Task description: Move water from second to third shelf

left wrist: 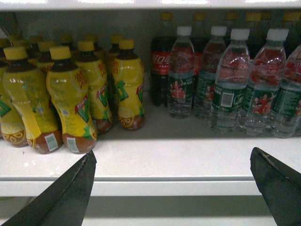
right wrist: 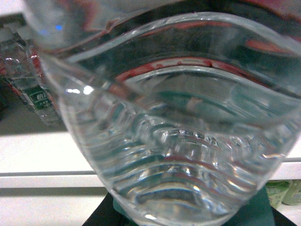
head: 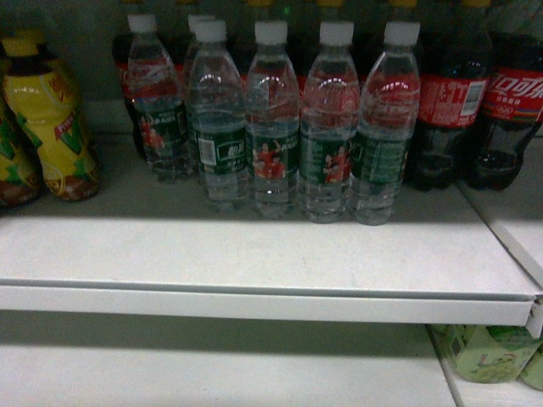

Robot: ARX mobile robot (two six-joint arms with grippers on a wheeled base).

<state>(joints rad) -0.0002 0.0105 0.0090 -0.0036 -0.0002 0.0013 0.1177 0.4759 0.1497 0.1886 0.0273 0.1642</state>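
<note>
At the left of the head view stand yellow drink bottles (head: pixel 51 119) with yellow caps, then a row of clear ribbed water bottles (head: pixel 271 119) with white caps and green label bands, upright with long axes vertical, then dark cola bottles (head: pixel 454 110) with red labels at the right. In front of them the white shelf (head: pixel 254 254) lies bare to its front edge, with a lower shelf (head: pixel 212 365) beneath. The left gripper (left wrist: pixel 174 188) has its 2 dark jaws spread wide and holds nothing, while a water bottle (right wrist: pixel 178 141) fills the right wrist view just above a dark gripper part at the bottom edge, though I cannot tell whether the right claw grips it.
</note>
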